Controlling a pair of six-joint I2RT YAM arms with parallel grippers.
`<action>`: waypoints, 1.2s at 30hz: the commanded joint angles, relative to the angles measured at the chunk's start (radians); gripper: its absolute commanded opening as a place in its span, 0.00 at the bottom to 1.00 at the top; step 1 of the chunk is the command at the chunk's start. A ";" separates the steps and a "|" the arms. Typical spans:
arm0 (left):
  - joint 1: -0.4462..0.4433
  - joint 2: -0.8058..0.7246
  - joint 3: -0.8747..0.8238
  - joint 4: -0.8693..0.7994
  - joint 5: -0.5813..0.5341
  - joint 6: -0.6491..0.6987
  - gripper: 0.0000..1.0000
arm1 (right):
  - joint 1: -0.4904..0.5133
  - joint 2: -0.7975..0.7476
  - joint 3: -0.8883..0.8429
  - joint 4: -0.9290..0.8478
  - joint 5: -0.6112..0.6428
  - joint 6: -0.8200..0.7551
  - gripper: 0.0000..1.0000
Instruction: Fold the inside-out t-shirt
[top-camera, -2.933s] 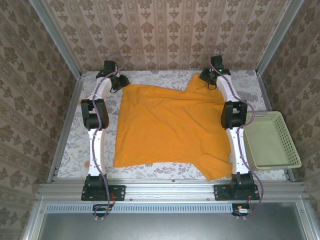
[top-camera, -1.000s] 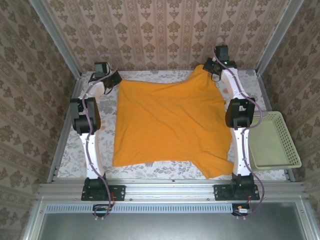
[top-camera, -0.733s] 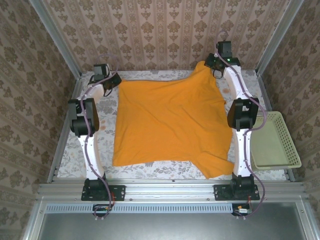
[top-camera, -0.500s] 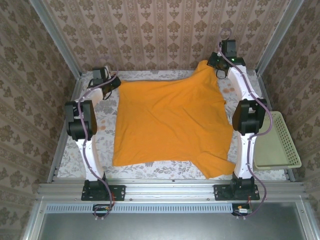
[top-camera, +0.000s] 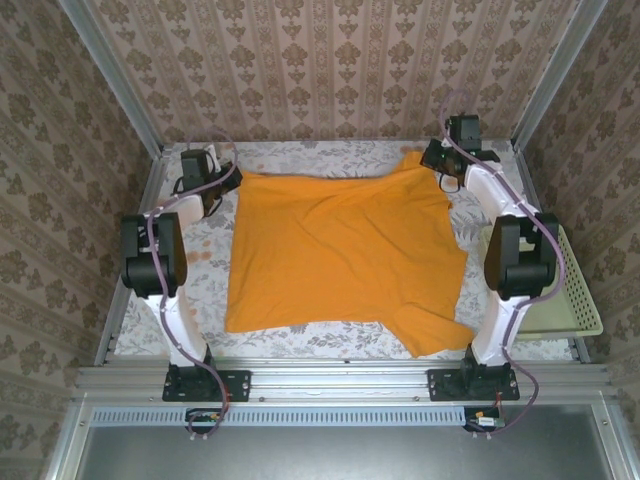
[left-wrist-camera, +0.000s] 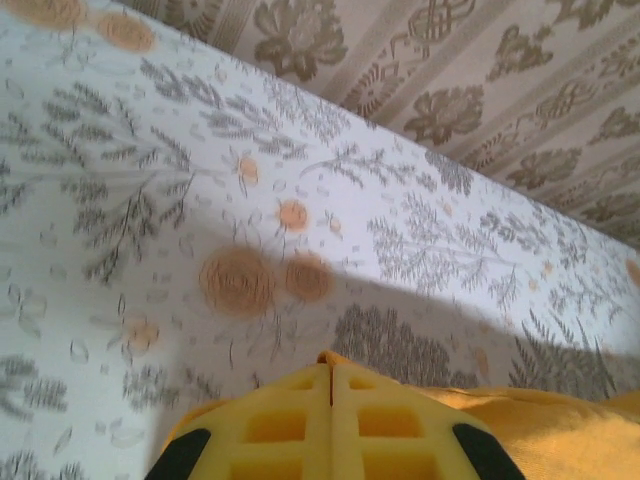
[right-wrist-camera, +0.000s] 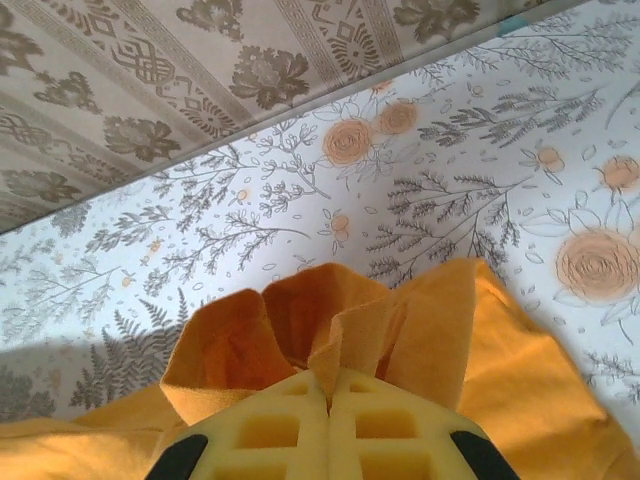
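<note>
We see a floral-patterned counter (top-camera: 212, 260) carrying a mustard-orange t-shirt (top-camera: 340, 250), spread nearly flat across its middle; a cream mesh basket (top-camera: 585, 310) sits at right.

Left arm: elbow raised outboard, forearm reaching forward. The left tool (top-camera: 222, 184) is raised, its jaws pressed flush, with a tip of the t-shirt (left-wrist-camera: 560, 425) at their seam. Right arm: elbow raised outboard, forearm reaching forward and inward. The right tool (right-wrist-camera: 328, 385) has its jaws fully together, pinching a bunched fold of the same cloth.
</note>
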 joint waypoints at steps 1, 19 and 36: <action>0.005 -0.081 -0.091 0.098 0.015 0.014 0.00 | -0.007 -0.122 -0.112 0.088 -0.009 0.043 0.00; 0.019 -0.251 -0.441 0.219 -0.039 -0.091 0.00 | -0.019 -0.476 -0.573 0.108 0.014 0.194 0.00; 0.048 -0.285 -0.530 0.198 -0.050 -0.121 0.00 | -0.019 -0.567 -0.802 0.122 -0.035 0.269 0.14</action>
